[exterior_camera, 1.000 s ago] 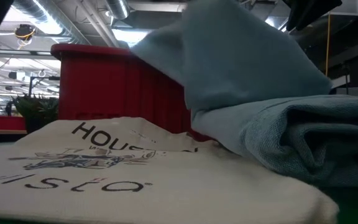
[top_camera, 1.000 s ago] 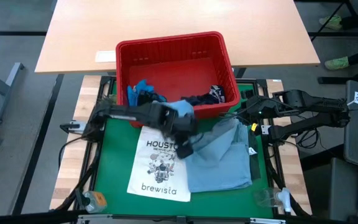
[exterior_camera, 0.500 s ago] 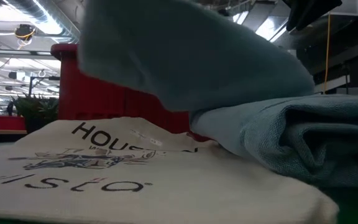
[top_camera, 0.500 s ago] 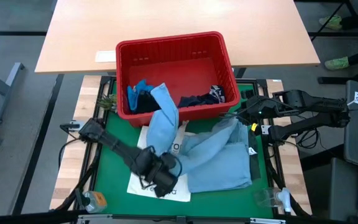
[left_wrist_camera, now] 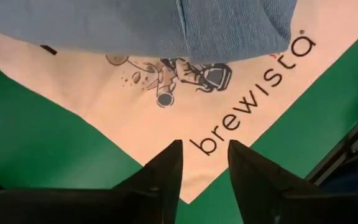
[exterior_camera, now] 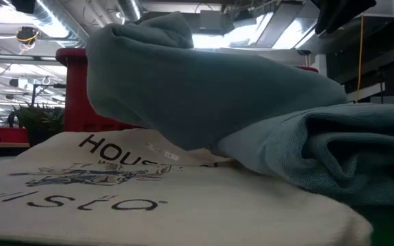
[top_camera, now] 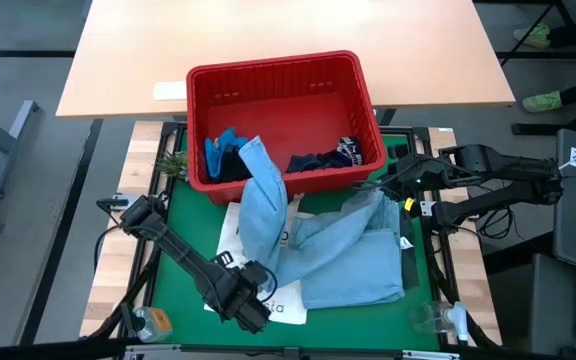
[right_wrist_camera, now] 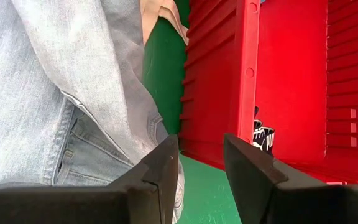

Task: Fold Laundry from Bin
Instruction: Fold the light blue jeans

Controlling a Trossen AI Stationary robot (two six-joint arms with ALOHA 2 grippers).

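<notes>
The light blue denim shirt (top_camera: pixel 318 250) lies in a rumpled heap on the green mat (top_camera: pixel 183 235) at the lower centre of the high view, with one sleeve stretched up and draped over the front rim of the red bin (top_camera: pixel 273 75) in the upper middle. Inside the bin, a bright blue garment (top_camera: pixel 223 150) is bunched at the left corner and a dark navy garment (top_camera: pixel 323 158) lies along the front wall to the right. The shirt partly covers a white tote bag (top_camera: pixel 230 235) printed with "brewista", which lies flat on the mat just below the bin.

The left gripper (top_camera: pixel 251 310) sits low in the frame, over the bottom edge of the tote bag; in its wrist view its fingers (left_wrist_camera: pixel 163 171) stand a narrow gap apart with nothing between them, pointing at the lettering. The right gripper (right_wrist_camera: pixel 201 165) waits at the right side near the bin's corner, fingers parted and holding nothing, though its tips are hard to make out in the high view.

In the low view the shirt mounds in front of the bin, resting on the tote bag.
</notes>
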